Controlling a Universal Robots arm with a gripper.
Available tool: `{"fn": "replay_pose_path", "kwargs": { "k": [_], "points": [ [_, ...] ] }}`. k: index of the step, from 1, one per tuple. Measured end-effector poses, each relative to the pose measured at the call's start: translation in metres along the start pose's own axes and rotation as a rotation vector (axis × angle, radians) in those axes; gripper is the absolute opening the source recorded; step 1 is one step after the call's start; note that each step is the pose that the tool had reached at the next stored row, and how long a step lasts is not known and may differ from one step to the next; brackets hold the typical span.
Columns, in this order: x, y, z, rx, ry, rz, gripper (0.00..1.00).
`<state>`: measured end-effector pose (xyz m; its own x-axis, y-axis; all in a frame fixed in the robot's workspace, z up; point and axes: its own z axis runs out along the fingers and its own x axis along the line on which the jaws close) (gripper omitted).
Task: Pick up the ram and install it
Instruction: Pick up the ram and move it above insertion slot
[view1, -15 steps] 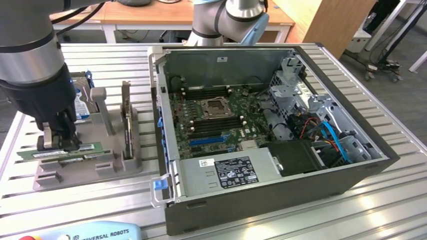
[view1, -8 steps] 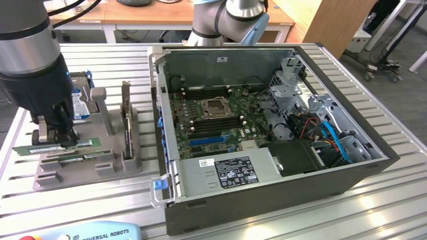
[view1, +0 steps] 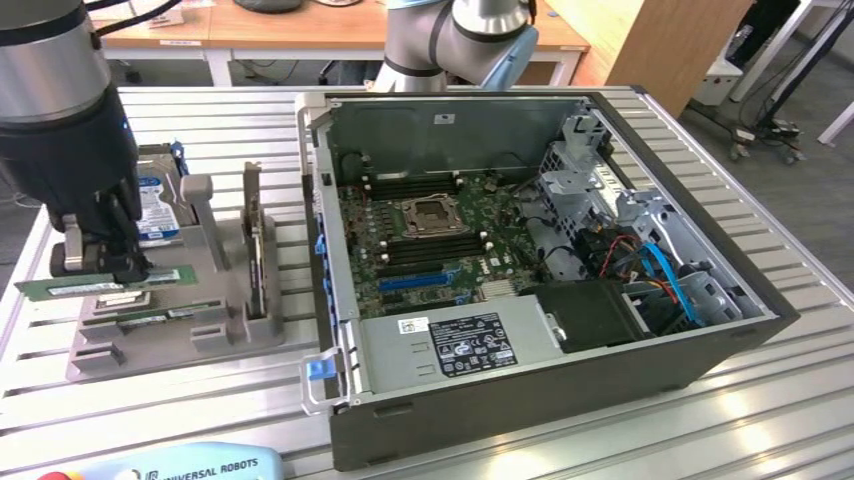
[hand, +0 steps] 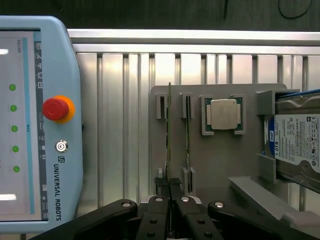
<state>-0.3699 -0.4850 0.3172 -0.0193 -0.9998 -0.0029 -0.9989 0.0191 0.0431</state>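
My gripper (view1: 118, 268) hangs over the grey parts holder (view1: 200, 335) at the exterior view's left. It is shut on the ram (view1: 60, 286), a long green stick held level just above the holder. The wrist view shows that ram (hand: 169, 125) edge-on, pinched between the black fingers (hand: 159, 200), with the gripper (hand: 170, 189) closed near its middle. A second green stick (hand: 187, 130) stands in the neighbouring slot of the holder (hand: 215, 160); it also appears as the second stick (view1: 167, 316) in the exterior view. The open computer case (view1: 694, 375) lies at the exterior view's right, its motherboard (view1: 400, 255) facing up.
The holder also carries a square silver processor (hand: 223, 114) and a blue-labelled hard drive (hand: 300, 142). A teach pendant (hand: 35, 125) with a red stop button lies beside the holder. Inside the case, a metal drive cage (view1: 587, 170), cables and a power supply (view1: 454, 345) surround the motherboard.
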Motion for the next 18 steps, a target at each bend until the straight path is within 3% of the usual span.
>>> {"fn": "replay_pose_path", "kwargs": {
  "k": [18],
  "points": [
    [0.000, 0.0015, -0.0343, 0.0001, -0.0006, 0.021, 0.11]
  ]
}}
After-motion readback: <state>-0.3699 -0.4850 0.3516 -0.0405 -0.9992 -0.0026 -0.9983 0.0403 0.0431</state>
